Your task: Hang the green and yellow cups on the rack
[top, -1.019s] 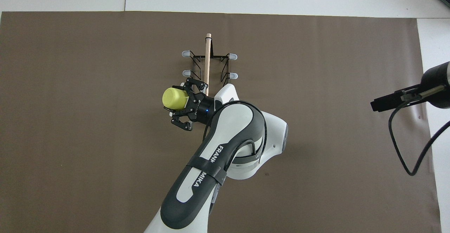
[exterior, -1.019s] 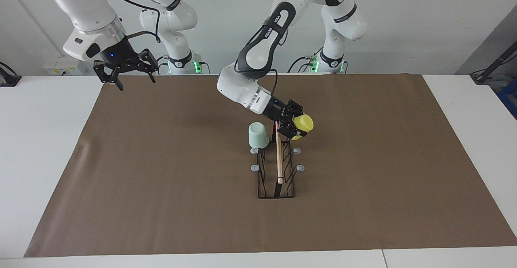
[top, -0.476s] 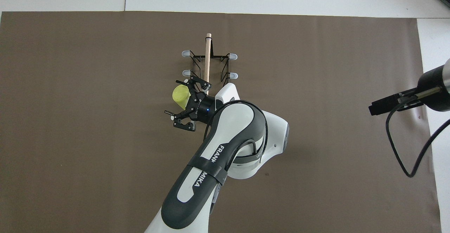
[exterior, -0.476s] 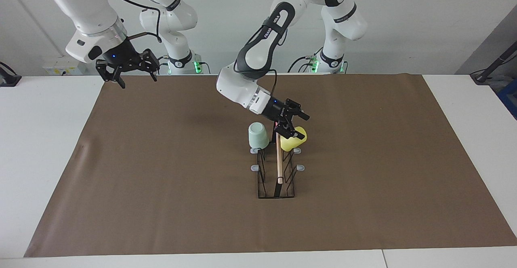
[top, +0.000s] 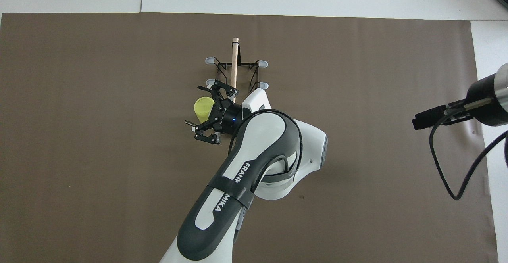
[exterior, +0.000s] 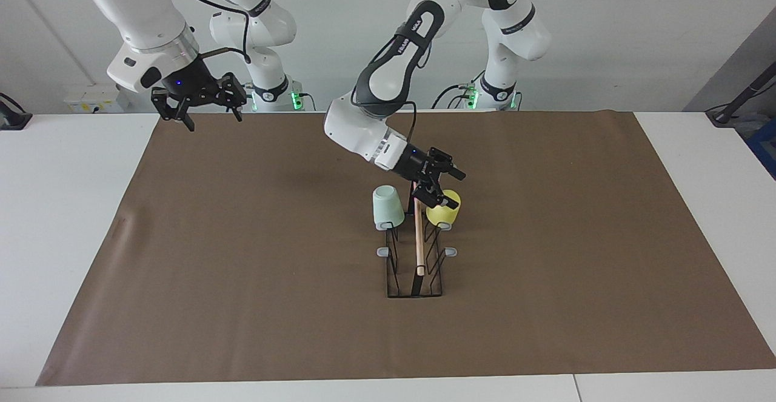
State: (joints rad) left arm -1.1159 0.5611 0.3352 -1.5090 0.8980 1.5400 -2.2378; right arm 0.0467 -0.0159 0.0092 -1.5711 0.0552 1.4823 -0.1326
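Brown paper covers the table; at frame centre the yellow cup is seen hung on the rack, just below the left gripper, released. Right gripper, upper left, is spread.

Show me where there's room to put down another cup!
The brown mat lies bare on both sides of the rack, toward each arm's end. It is crowded at the rack's robot end: green cup, yellow cup and the open left gripper bunch together.

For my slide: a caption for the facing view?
Green cup and yellow cup sit inverted on the rack; open left hand beside the yellow.
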